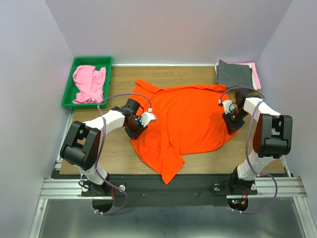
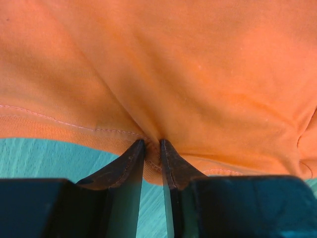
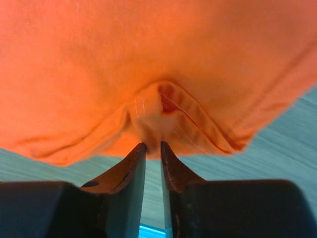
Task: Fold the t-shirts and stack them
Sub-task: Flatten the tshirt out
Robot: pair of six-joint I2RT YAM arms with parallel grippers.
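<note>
Right, far left at the back: a green plastic tray (image 1: 84, 105) w/ a crumpled light pink t-shirt (image 1: 89, 84) inside it. Next, the left arm reaches in over the brown wooden table (image 1: 208, 163). The left gripper (image 1: 146, 118) sits at the left edge of the soft, bright orange t-shirt (image 1: 190, 121). That shirt lies spread out mid-table btwn the two arms, one sleeve pointing to the back left and one part trailing twd the near edge.

Left wrist cam: the left gripper (image 2: 152, 145) has its jaws nearly together, pinching the stitched hem of the orange t-shirt (image 2: 173, 64). Only a thin slit shows btwn the fingers (image 2: 130, 161) lower down. Cloth fills most of that view (a bit of table shows under the hem).

Right side: the right gripper (image 1: 229, 116) is at the shirt's right edge, approx level w/ the left one. Right wrist cam: the right gripper (image 3: 152, 146) has its jaws likewise drawn close, nipping a bunched fold of hem on the orange t-shirt (image 3: 148, 59). The cloth is puckered in twd the tips.

Back right corner: a folded dark grey t-shirt (image 1: 234, 74) lies flat on a folded light pink t-shirt (image 1: 255, 74), w/ only a pink strip showing along its right side. This stack is just beside the orange shirt's back right corner.
</note>
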